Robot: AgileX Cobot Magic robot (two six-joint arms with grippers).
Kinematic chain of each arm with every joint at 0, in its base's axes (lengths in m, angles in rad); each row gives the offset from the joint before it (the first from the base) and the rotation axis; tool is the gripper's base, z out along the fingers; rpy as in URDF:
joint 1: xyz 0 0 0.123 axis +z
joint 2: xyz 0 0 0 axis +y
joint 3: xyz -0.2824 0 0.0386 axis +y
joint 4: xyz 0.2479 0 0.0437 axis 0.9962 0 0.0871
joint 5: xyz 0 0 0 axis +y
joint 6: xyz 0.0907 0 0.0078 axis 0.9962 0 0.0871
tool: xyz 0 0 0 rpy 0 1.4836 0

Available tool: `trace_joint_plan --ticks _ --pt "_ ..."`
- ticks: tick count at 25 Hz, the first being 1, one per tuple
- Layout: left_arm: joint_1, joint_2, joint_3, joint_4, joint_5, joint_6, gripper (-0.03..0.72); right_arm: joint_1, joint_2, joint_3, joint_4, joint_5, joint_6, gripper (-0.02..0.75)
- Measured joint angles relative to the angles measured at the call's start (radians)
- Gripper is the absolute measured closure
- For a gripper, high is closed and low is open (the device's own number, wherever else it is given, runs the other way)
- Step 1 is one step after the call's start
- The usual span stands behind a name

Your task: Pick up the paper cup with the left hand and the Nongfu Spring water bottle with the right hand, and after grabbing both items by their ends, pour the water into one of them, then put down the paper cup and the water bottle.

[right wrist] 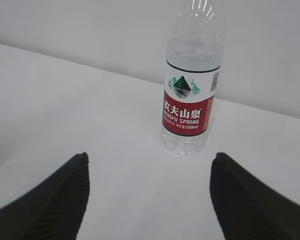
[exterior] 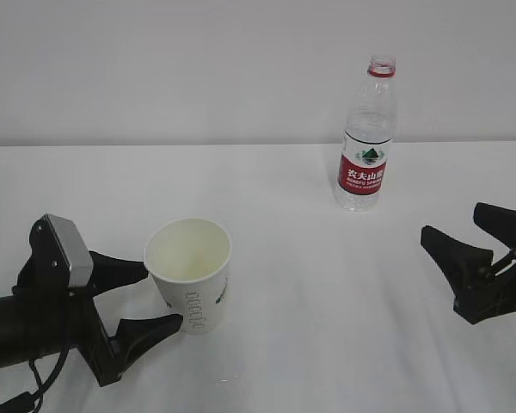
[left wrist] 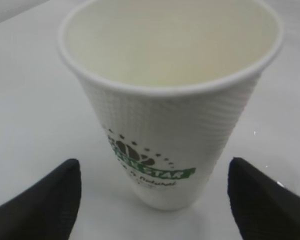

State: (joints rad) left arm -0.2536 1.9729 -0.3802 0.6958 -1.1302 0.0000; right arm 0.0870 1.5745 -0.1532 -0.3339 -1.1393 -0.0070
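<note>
Our left claw (exterior: 150, 297) stands apart around the upright paper cup (exterior: 192, 274); right claw (exterior: 477, 237), also apart, faces the distant Nongfu Spring water bottle (exterior: 365, 142).

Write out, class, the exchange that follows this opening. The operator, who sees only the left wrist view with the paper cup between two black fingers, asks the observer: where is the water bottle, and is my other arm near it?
Observer: The Nongfu Spring water bottle stands upright at the far right of the table, well behind the paper cup.
Operator: Is it capped?
Observer: No, its neck is open, with only a red ring.
Operator: And the right hand?
Observer: The right hand is open near the table's right edge, short of the bottle and not touching it.
Operator: How does my left hand look from outside?
Observer: The left hand is open, one finger on each side of the cup.
</note>
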Motion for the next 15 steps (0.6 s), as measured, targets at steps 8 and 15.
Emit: trace_joint_plan --ticks 8,15 --pt "-0.001 0.015 -0.049 0.015 0.0 0.0 0.0 0.0 0.0 0.0 0.0 0.0 0.0 0.17" --pt "-0.001 0.017 -0.053 0.016 0.005 0.0 0.002 0.0 0.0 0.0 0.0 0.0 0.0 0.17"
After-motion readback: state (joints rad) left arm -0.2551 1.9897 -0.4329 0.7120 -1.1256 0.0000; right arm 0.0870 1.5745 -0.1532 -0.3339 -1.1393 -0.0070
